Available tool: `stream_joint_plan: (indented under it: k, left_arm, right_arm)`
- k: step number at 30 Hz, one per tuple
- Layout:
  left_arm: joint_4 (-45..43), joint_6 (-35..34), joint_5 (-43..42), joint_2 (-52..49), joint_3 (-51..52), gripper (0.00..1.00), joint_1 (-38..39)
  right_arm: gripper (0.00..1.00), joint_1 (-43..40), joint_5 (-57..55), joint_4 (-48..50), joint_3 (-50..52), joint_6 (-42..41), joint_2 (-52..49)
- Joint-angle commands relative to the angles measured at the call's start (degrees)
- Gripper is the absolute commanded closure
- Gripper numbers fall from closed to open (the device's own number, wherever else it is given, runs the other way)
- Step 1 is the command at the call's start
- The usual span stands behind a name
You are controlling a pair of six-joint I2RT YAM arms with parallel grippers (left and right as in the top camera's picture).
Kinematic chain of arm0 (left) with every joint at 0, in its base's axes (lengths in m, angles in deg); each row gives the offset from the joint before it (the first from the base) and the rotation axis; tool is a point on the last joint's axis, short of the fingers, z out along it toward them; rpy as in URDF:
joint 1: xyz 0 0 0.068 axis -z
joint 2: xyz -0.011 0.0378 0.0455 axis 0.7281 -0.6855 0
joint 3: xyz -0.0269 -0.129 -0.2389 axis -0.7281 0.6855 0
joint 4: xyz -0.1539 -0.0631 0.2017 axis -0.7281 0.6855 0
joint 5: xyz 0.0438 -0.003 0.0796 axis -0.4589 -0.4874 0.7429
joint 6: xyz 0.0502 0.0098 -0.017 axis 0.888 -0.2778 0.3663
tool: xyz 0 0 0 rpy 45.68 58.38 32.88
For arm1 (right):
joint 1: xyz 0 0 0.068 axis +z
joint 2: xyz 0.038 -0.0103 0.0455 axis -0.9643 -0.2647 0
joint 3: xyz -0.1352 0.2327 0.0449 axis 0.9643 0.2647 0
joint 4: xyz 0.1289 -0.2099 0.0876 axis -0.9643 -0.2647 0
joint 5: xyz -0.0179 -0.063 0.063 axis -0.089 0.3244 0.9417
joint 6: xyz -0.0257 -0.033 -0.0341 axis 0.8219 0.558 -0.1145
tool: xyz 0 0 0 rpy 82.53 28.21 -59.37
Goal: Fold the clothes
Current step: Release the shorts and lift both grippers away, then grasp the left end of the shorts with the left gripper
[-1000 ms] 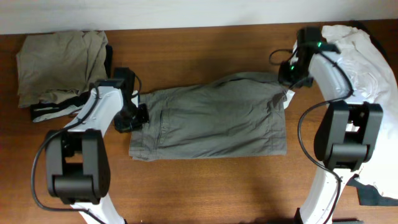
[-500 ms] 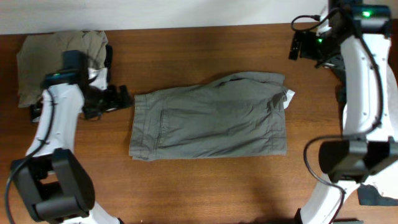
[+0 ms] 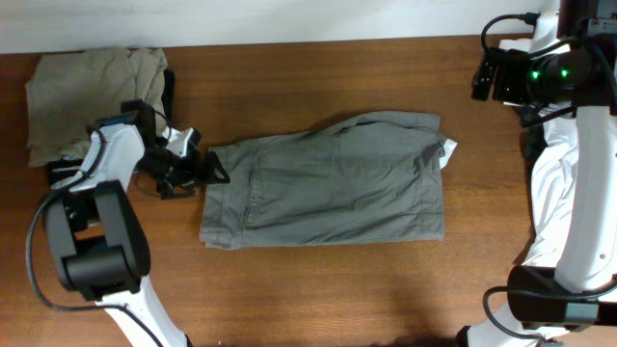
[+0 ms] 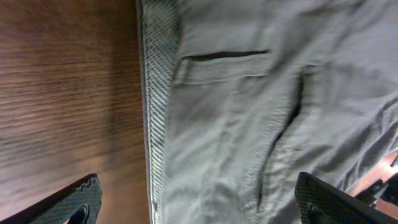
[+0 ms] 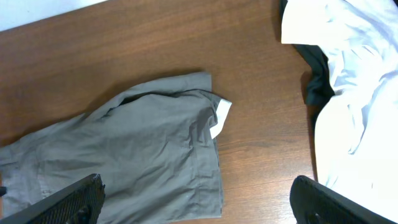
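Grey-olive shorts [image 3: 328, 183] lie flat and folded in the middle of the table, waistband to the left. My left gripper [image 3: 198, 169] hovers low at that waistband edge, open. In the left wrist view its fingers [image 4: 68, 205] straddle the striped waistband [image 4: 158, 93] and a pocket of the shorts [image 4: 261, 112], holding nothing. My right gripper [image 3: 490, 75] is raised at the back right, clear of the shorts. From the right wrist view it looks down on the shorts [image 5: 124, 155] with the gripper [image 5: 205, 205] open and empty.
Folded beige clothes [image 3: 92, 96] sit at the back left over a black-and-white trimmed piece [image 3: 72, 172]. A white shirt [image 3: 569, 116] [image 5: 354, 93] is heaped at the right edge over a dark garment [image 5: 317, 74]. Dark cloth [image 3: 578, 304] lies at the front right.
Both grippers opened and let go of the shorts. The left one swung out left and came back to the waistband edge. The right one rose away to the back right.
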Motion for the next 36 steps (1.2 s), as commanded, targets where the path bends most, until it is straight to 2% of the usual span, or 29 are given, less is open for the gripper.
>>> stream_joint_plan:
  k: [1,6,10,12,14,16,19,20,24,26,28,31,33,35,36]
  left_arm:
    - [0.37,1.4,-1.49,-4.17,-0.15,0.02,0.15]
    - [0.52,1.79,-1.51,-7.52,-0.11,0.05,1.4]
    - [1.11,1.79,-2.05,-9.66,-0.09,0.36,3.3]
    - [0.83,1.79,-2.05,-11.13,-0.09,0.37,4.61]
    - [0.04,1.73,-2.08,-12.48,-0.09,0.42,5.97]
    - [-0.26,1.68,-2.08,-13.05,-0.09,0.59,6.32]
    - [-0.87,0.87,-1.84,-13.18,-0.11,0.97,6.14]
    - [-1.01,0.85,-1.86,-13.16,-0.24,0.99,5.97]
    - [-0.5,-2.36,-0.09,-13.16,-1.33,0.99,4.63]
    - [1.55,-4.98,3.87,-13.16,-3.28,0.99,3.67]
    - [6.29,-9.03,11.39,-13.09,-7.06,0.99,2.8]
    - [14.36,-11.26,18.32,-13.09,-14.62,0.99,2.05]
    - [18.6,-11.26,18.6,-13.09,-19.96,0.99,2.03]
    - [22.51,-11.5,18.78,-13.09,-26.25,0.99,2.12]
    - [24.48,-12.13,19.43,-13.09,-29.33,0.99,2.16]
  right_arm:
    - [0.01,-0.37,0.17,-0.39,-0.85,0.52,0.59]
    - [0.01,-0.37,0.17,-0.44,-0.85,0.52,0.59]
    - [0.01,-0.37,0.17,-0.57,-0.85,0.5,0.59]
    - [0.01,-0.37,0.17,-0.72,-0.81,0.5,0.59]
    - [0.01,-0.37,0.15,-1.09,-0.76,0.5,0.59]
    - [0.01,-0.37,0.15,-1.4,-0.76,0.5,0.59]
    - [0.01,-0.37,0.17,-2.08,-0.72,0.48,0.59]
    - [0.01,-0.37,0.17,-2.21,-0.57,0.48,0.59]
    - [0.01,-0.37,1.11,-2.8,2.58,0.5,0.59]
    - [0.01,-0.28,3.15,-2.36,5.9,0.7,0.59]
    - [0.01,0.59,3.43,-0.66,11.41,0.81,0.59]
    - [0.07,3.21,5.29,4.5,21.14,0.96,0.59]
    - [0.14,5.9,5.66,9.75,29.57,0.92,0.57]
    - [0.25,7.82,5.88,14.03,36.06,0.52,0.57]
    - [0.36,8.85,6.43,17.27,40.06,-0.44,0.57]
